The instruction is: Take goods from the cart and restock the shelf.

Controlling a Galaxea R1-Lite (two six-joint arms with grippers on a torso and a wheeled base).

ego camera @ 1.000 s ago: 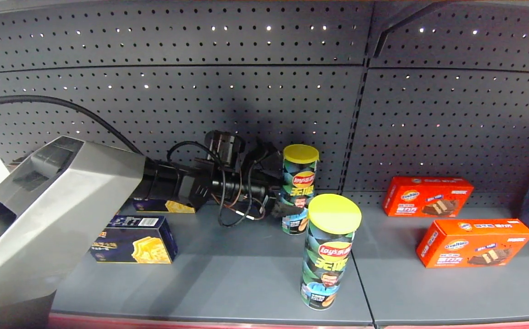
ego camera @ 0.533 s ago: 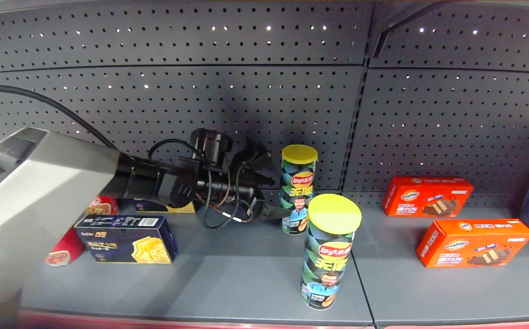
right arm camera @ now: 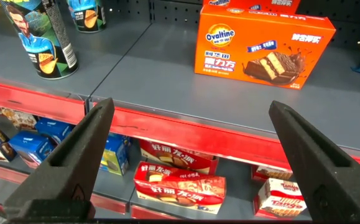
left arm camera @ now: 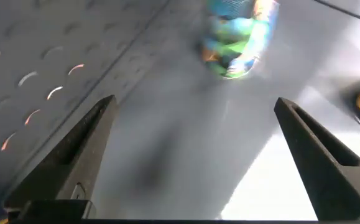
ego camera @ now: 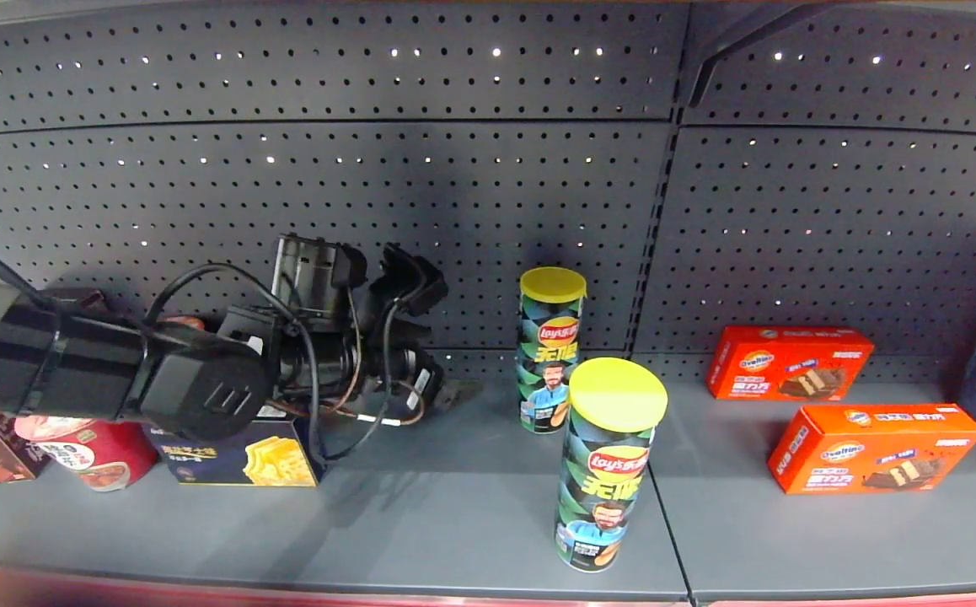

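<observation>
Hovering left of rear chip can, left gripper spread wide, empty; right gripper agape too, empty; likely light, stiff, slick; best pinched mid-tube.

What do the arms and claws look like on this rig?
Left arm: black cylindrical segments, squared black wrist housing, loose black cables looping over it. Left claw and right claw: two dark, tapered wedge fingers each, no markings visible.
</observation>
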